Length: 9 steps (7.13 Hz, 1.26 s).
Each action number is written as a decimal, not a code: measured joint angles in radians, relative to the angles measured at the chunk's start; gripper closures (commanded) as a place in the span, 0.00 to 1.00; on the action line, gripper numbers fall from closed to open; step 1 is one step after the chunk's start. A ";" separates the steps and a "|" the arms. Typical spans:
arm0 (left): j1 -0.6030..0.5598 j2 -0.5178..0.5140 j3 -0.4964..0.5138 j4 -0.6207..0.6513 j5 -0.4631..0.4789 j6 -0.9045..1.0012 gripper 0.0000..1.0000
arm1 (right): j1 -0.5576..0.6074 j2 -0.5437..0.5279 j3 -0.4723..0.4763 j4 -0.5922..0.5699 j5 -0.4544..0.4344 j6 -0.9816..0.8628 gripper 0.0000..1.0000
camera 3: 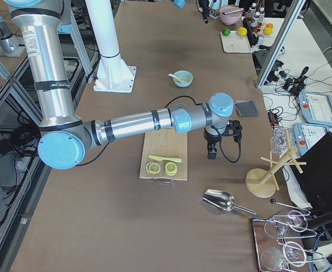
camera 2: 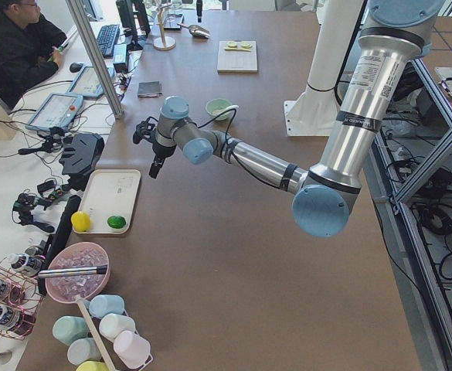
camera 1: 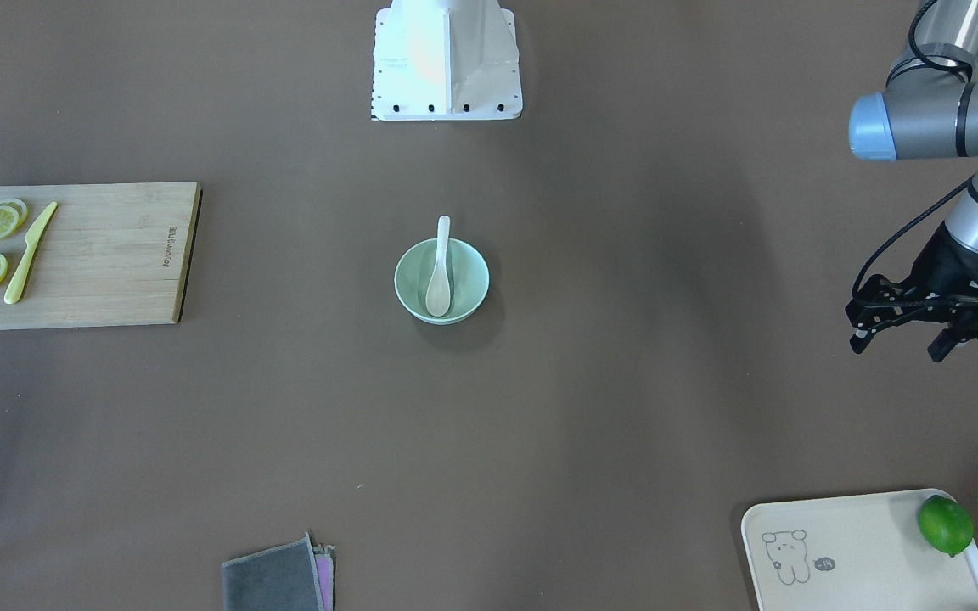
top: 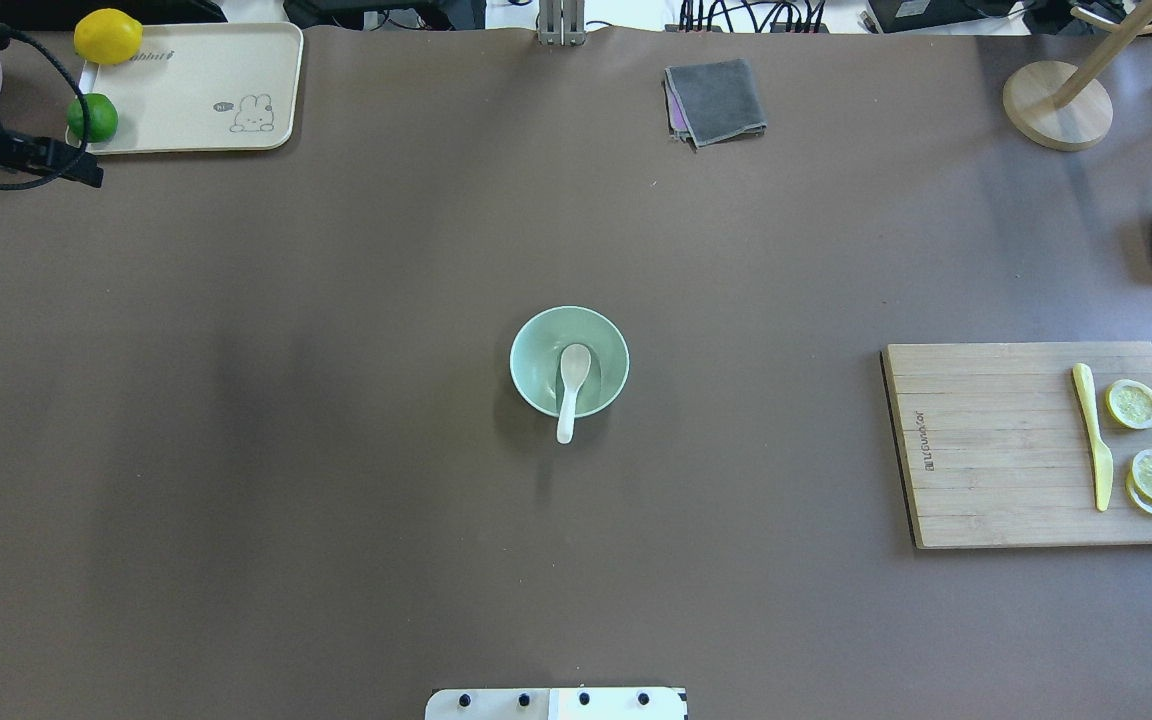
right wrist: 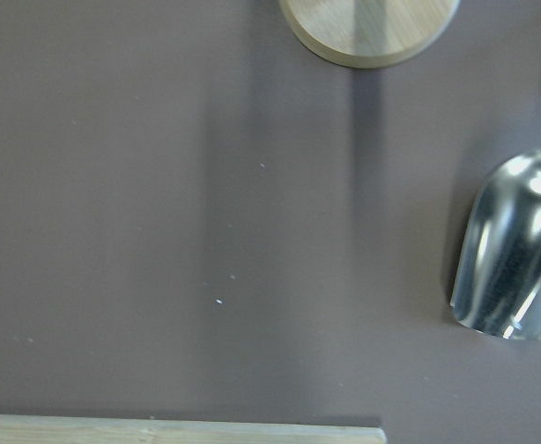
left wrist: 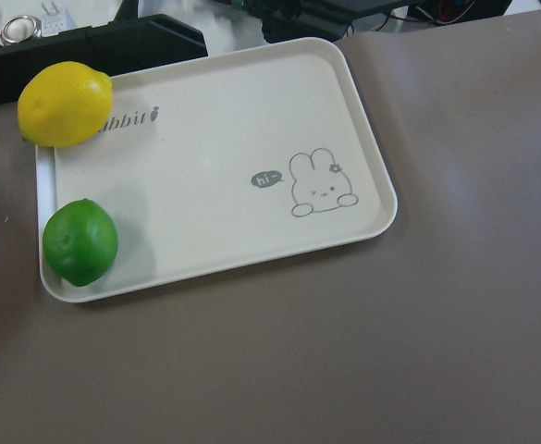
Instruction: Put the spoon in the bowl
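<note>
Nearest to the front-facing camera lies a folded grey cloth (camera 1: 272, 581) at the edge of the worktop (camera 1: 625, 407). At the centre, the spoon (camera 1: 439, 270) is in the bowl (camera 1: 474, 270): its scoop rests inside, and its handle leans over the rim toward the robot's base. The task looks complete. Well apart, the left end effector (camera 1: 898, 338) hangs near the tray (camera 1: 862, 543), fingers spread wide and empty. The right end effector (camera 3: 213, 150) is beside the cutting board (camera 3: 166, 147); it is spread wide. The risk is the overhanging handle: a low arm pass or a push on the bowl could tip the spoon out.
</note>
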 measured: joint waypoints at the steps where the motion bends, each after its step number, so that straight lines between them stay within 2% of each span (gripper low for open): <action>1: -0.049 0.036 -0.001 0.010 -0.058 0.074 0.02 | 0.031 -0.033 -0.014 -0.003 -0.005 -0.065 0.00; 4: -0.269 0.108 -0.008 0.148 -0.206 0.364 0.02 | 0.082 -0.103 -0.042 -0.005 0.000 -0.189 0.00; 7: -0.389 0.119 -0.014 0.320 -0.229 0.493 0.02 | 0.092 -0.109 -0.040 -0.010 0.002 -0.195 0.00; 9: -0.407 0.127 -0.015 0.342 -0.231 0.500 0.02 | 0.093 -0.107 -0.036 -0.011 0.003 -0.193 0.00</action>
